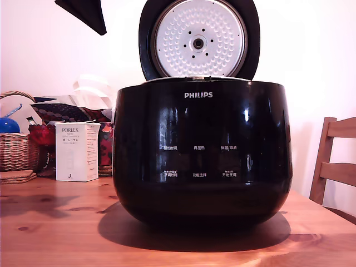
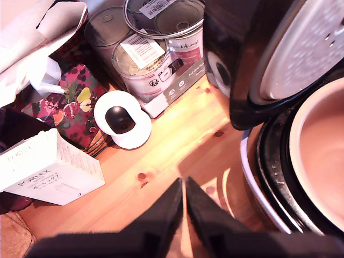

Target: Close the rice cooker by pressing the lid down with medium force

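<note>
The rice cooker point(image 1: 201, 153) is a big glossy black pot with a white PHILIPS logo, standing in the middle of the wooden table. Its lid point(image 1: 198, 39) stands upright and open at the back, its dimpled silver-white inner plate facing the exterior camera. In the wrist view the lid point(image 2: 301, 48) leans over the open cooker's pale inner pot point(image 2: 322, 156). My gripper point(image 2: 184, 185) is shut with nothing held, hovering above the table beside the cooker. In the exterior view my gripper point(image 1: 102, 30) shows as a dark wedge high up, to the left of the lid and apart from it.
A white PORLEX box point(image 1: 77, 151), a wicker basket point(image 1: 16, 149) and a floral bag point(image 2: 72, 105) stand to the exterior view's left of the cooker. A white round device point(image 2: 122, 119) and boxed metal pots point(image 2: 156, 59) sit behind. A wooden chair point(image 1: 335, 167) is at the right.
</note>
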